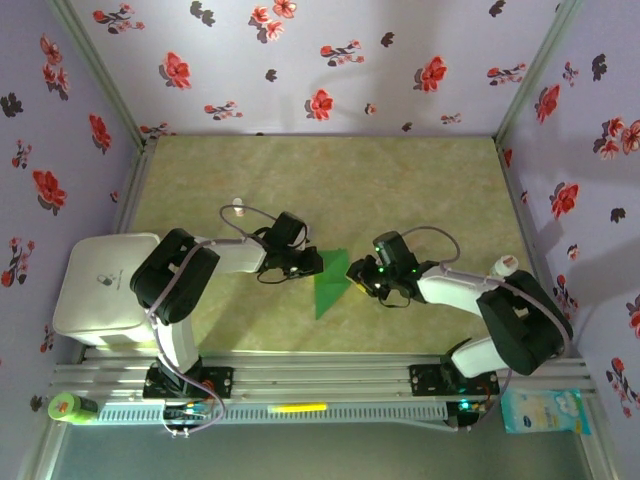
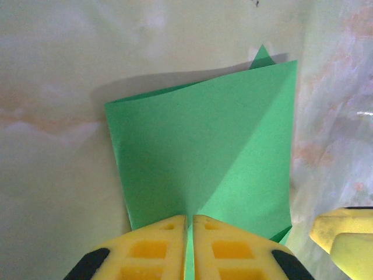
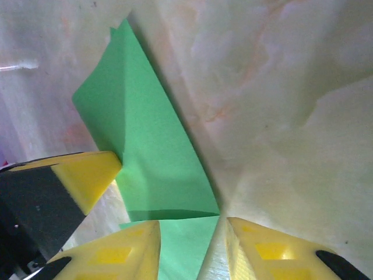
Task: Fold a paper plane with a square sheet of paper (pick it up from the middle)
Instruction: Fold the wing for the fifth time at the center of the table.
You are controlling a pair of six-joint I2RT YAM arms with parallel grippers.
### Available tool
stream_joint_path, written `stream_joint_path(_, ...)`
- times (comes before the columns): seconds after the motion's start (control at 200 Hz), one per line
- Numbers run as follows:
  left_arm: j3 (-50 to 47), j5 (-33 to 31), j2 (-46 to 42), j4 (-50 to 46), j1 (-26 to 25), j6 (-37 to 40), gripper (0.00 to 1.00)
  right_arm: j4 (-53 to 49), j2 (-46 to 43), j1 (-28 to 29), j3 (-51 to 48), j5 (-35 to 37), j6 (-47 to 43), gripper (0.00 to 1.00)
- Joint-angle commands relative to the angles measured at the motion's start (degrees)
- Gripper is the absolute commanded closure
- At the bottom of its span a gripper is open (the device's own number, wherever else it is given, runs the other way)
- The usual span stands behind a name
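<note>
A white box [image 1: 105, 290] sits at the table's [image 1: 400, 180] left edge, a tiny white bottle [image 1: 238, 209] beyond.

Lab test booth: floral-papered walls [image 1: 300, 60], aluminium rail [image 1: 320, 378]

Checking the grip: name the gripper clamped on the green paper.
The left gripper: its jaws are pinched together on the edge of the green paper, while the right gripper has its jaws apart.

Folded green paper [image 1: 330, 285] — creased triangle, flap raised.
</note>
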Motion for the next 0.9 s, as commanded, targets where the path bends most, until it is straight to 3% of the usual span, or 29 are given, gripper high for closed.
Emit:
stream_joint_path(0.0, -1.1, 0.3, -0.2, -3.7, -0.6, 0.9, 0.88, 2.4, 1.4, -0.4, -1.0, -1.1, 0.8, 0.66)
stream_joint_path(0.515, -1.6, 0.3, -0.7, -3.1, -0.6, 0.2, 0.88, 8.0, 3.4, 0.0, -2.3, -2.0, 2.6, 0.68)
stream_joint_path(0.895, -1.8, 0.2, -1.2, -2.6, -0.6, -0.3, 0.88, 3.8, 2.6, 0.3, -2.2, -0.4, 2.0, 0.68)
